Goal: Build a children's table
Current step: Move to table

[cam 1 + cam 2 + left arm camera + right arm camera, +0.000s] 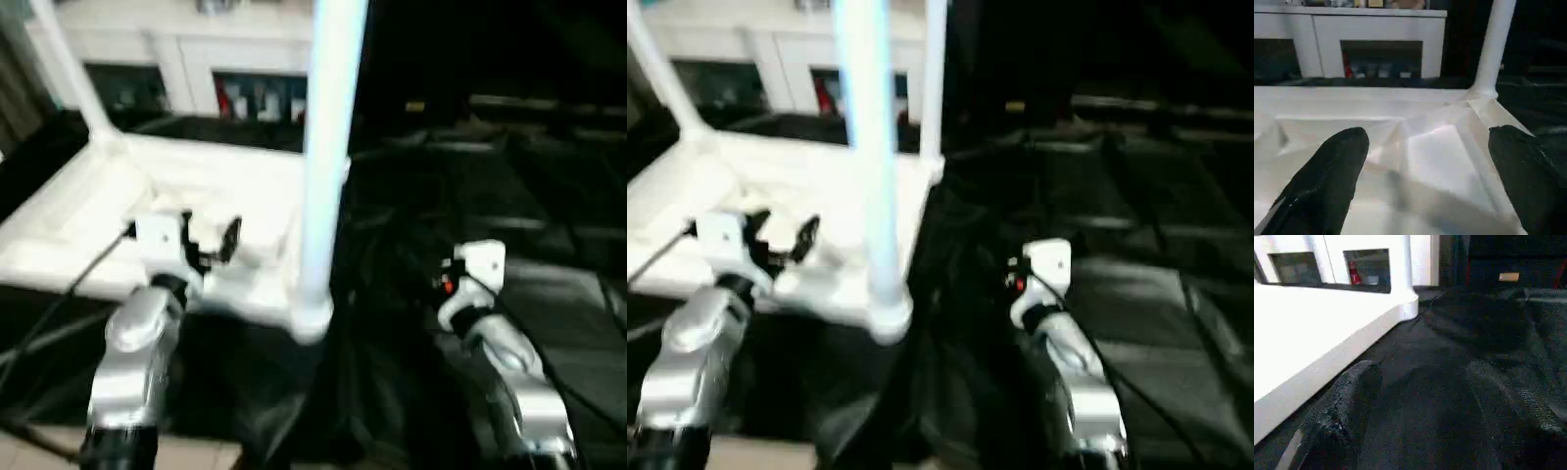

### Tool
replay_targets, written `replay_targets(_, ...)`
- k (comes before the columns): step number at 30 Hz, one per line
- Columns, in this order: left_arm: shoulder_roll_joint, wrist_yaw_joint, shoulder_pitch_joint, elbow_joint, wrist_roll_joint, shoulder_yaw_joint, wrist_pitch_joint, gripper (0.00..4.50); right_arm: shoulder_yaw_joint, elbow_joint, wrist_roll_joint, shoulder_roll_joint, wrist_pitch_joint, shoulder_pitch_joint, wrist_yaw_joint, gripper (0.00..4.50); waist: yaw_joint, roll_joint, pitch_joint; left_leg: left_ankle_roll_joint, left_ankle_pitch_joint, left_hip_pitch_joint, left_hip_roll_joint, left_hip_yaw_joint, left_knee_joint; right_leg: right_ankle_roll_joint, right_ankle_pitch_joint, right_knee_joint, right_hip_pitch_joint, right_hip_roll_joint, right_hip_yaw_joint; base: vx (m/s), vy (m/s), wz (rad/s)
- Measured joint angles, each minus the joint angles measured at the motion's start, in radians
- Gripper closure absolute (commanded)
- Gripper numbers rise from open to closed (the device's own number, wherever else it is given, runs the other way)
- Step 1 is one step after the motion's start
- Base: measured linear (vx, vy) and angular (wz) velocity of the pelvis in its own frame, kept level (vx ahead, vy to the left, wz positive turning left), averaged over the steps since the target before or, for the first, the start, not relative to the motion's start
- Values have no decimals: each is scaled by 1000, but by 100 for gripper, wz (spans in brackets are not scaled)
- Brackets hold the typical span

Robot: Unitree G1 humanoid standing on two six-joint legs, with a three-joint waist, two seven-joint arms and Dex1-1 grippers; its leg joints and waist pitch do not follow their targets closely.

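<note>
We find the left gripper spread wide and holding nothing, poised just above the rimmed underside of the children's table, which lies upside down on a black cloth. In the left wrist view its two black fingers stand well apart over the ribbed corner panel. To the right of that gripper, a fitted leg rises upright from the near corner; further legs stand at the far corners, one beyond the gripper to its left. The right gripper is likewise spread and empty, low over the cloth, with the table's outer rim just to its left. Whether a fourth leg is fitted we cannot tell. In our judgement the main risk is a sideways knock: either forearm swinging inward could strike the near leg and loosen or tilt it in its socket. The cloth is creased and loose, so a push on the rim may slide the whole table, and a low finger could snag a fold. Beyond stands a white cabinet. We can read no brand, label or writing anywhere.
</note>
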Motion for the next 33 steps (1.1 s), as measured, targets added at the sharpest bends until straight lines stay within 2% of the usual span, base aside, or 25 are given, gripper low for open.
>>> replay_targets(1,-2,0,1,-1,0,-4,0,8,0,0,-1,-1,0,2,3,118,2,-7,4,-20,-13,5,1,10,-10,4,4,-11,-5,-11,-4,-153,54,2)
replay_targets(2,-4,0,4,-2,0,-4,0,8,1,1,-3,-3,0,0,3,118,7,-16,12,-58,-52,7,-1,-1,24,11,10,-22,-4,-24,-5,-169,49,-4)
replay_targets(3,-5,0,17,-2,0,-2,0,8,3,1,-6,-4,0,-3,5,118,16,-8,19,-89,-78,30,7,-69,93,16,18,-31,14,-38,-29,-95,111,-46)
replay_targets(4,-5,0,21,-3,0,-2,0,8,2,-1,-6,-6,-2,-6,6,118,9,7,19,-91,-101,56,26,-106,105,19,21,-34,26,-46,-61,-95,111,-46)
replay_targets(5,0,0,15,-4,0,-2,0,8,1,0,-6,-4,-4,-7,5,118,-14,17,26,-90,-107,60,37,-104,100,19,20,-48,35,-46,-77,-68,129,-37)
replay_targets(6,0,0,9,-6,-1,-4,0,8,2,2,-7,-2,-4,2,6,118,-38,14,33,-93,-106,63,40,-103,78,13,18,-79,43,-30,-64,-124,98,5)
replay_targets(9,0,1,9,-6,-2,-8,1,8,2,4,-6,-5,-4,5,9,118,-57,4,36,-93,-106,73,28,-90,29,-25,31,-113,55,-26,-42,-119,81,0)
replay_targets(11,-1,4,10,-7,-3,-10,3,8,3,4,-7,-5,-4,3,11,118,-56,-4,36,-93,-106,84,23,-77,15,-23,34,-121,57,-30,-33,-120,40,-6)
replay_targets(14,-5,6,10,-17,-6,-21,6,8,1,10,-8,-9,-4,6,12,118,-41,-10,37,-93,-106,89,32,-30,-45,-7,-23,-108,46,-36,-30,-142,-55,17)
replay_targets(15,-7,5,9,-21,-7,-28,6,8,-1,11,-8,-12,-4,7,12,118,-24,-34,40,-100,-101,107,40,7,-57,-6,-56,-92,22,-43,-7,-49,-137,28)
replay_targets(16,-14,4,23,-32,-8,-29,6,8,1,14,-9,-20,-6,2,14,118,-12,-41,42,-108,-127,110,44,-2,4,9,-49,-92,10,-45,-1,-49,-137,28)
replay_targets(17,-14,4,34,-34,-8,-29,6,8,-1,13,-9,-23,-11,-6,14,118,5,-33,40,-101,-125,113,35,-55,63,21,-38,-92,13,-44,4,29,-59,-6)
replay_targets(18,-14,5,33,-34,-7,-32,8,8,-6,13,-9,-26,-16,-9,14,118,16,-28,39,-96,-128,141,21,-92,92,24,-20,-97,4,-44,8,0,0,0)
replay_targets(19,-15,5,26,-35,-8,-40,8,8,-9,13,-9,-30,-16,-3,15,118,17,-24,38,-85,-138,168,21,-93,65,23,2,-106,-2,-44,9,0,0,0)
replay_targets(21,-17,6,29,-36,-6,-47,8,8,-13,25,-11,-29,-16,7,14,118,17,-36,50,-80,-143,185,19,-47,38,-5,48,-138,-5,-49,49,-196,71,28)
replay_targets(23,-8,15,50,-34,7,-43,5,8,1,27,-11,-22,-16,5,21,118,-4,-25,52,-55,-127,186,25,-13,19,-48,41,-157,7,-47,44,-197,98,25)
replay_targets(24,1,22,47,-34,15,-41,-2,8,5,28,-11,-12,-18,6,23,118,-9,-15,54,-50,-124,179,40,9,16,-85,17,-113,7,-47,2,-194,132,17)
replay_targets(25,5,25,40,-35,23,-44,-7,8,4,28,-11,-12,-21,12,23,118,8,-9,55,-50,-124,169,44,28,12,-83,18,-40,9,-43,-40,-194,132,17)
replay_targets(26,6,28,28,-39,28,-49,-9,8,-2,30,-11,-22,-23,19,23,118,29,-19,50,-50,-124,161,49,54,8,-81,18,10,25,-29,-59,-140,48,21)
replay_targets(27,3,29,28,-47,31,-52,-14,8,-6,33,-11,-33,-24,15,22,118,54,-49,35,-51,-124,149,35,88,0,-65,-9,2,59,2,-25,0,0,0)
replay_targets(28,-7,30,38,-44,32,-52,-15,8,-6,41,-11,-38,-24,-3,22,118,58,-55,32,-56,-125,137,29,99,4,-43,-52,-6,66,19,0,0,0,0)
replay_targets(29,-7,32,54,-38,33,-52,-14,8,-5,41,-11,-36,-25,-11,22,118,59,-43,38,-70,-145,131,21,70,24,-48,-47,-18,65,18,-1,0,0,0)
replay_targets(30,-9,32,61,-35,31,-53,-6,8,-5,41,-11,-35,-29,-7,22,118,64,-22,33,-54,-155,140,17,-3,47,-52,-31,-33,75,33,-1,12,68,11)
replay_targets(31,-10,31,54,-36,25,-53,-4,8,-7,43,-11,-35,-31,-3,22,118,64,-2,22,-69,-145,144,32,-25,52,-56,-16,-40,72,42,-12,12,68,11)
replay_targets(33,-4,35,32,-40,21,-50,1,8,-5,46,-11,-30,-32,-4,21,118,46,-4,12,-63,-135,121,47,-24,46,-77,0,-52,45,59,2,-13,35,30)
